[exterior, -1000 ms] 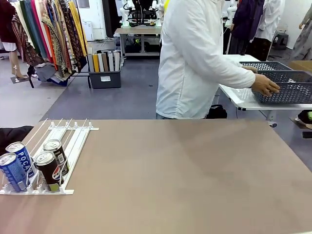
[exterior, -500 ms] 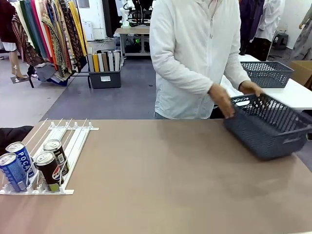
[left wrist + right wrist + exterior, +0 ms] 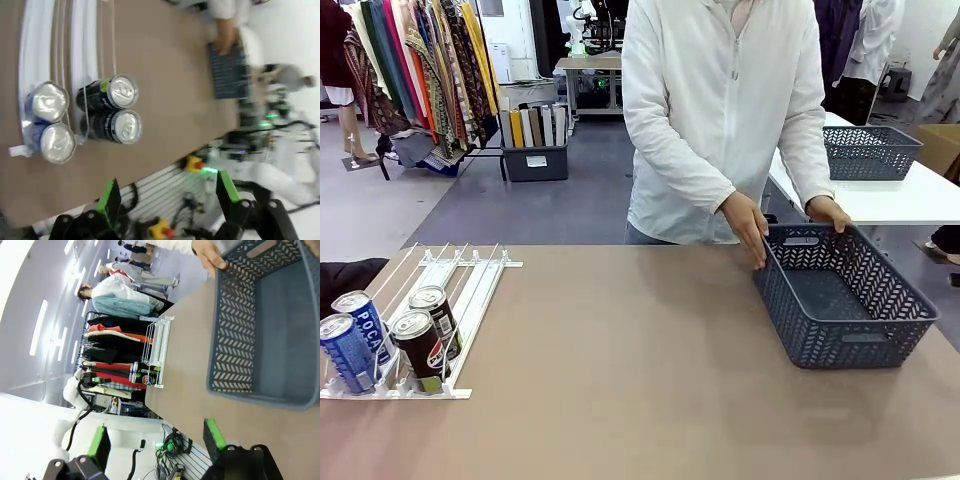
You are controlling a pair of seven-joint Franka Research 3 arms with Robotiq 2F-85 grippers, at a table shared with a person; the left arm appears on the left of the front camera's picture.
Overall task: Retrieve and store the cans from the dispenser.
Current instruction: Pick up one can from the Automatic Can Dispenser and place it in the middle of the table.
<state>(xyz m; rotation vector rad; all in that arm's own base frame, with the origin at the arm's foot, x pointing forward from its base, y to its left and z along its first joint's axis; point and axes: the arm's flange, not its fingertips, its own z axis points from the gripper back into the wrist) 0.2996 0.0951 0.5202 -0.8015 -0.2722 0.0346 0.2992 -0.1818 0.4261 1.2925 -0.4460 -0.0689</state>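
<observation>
Four cans (image 3: pixel 420 345) in dispenser (image 3: pixel 470 290), two blue, two dark, one basket (image 3: pixel 840 345), left claw (image 3: pixel 166 181) and right claw (image 3: pixel 155 427) gaping

Layout as I see it:
Flat white wire-rail dispenser (image 3: pixel 475 285) at the brown worktop's (image 3: pixel 640 380) near-left corner, four small cylindrical cans (image 3: pixel 422 345) in its near end; dark grey mesh basket (image 3: pixel 860 350) by the right edge.

A robotics test hall set up like a shop: a brown desk (image 3: pixel 650 400) with a wire dispenser (image 3: pixel 470 300) stands on open grey floor (image 3: pixel 520 210). Behind are a rack of hanging clothes (image 3: pixel 420 70) and a white side table (image 3: pixel 890 205). Long strip lights (image 3: pixel 37 327) line the ceiling.
</observation>
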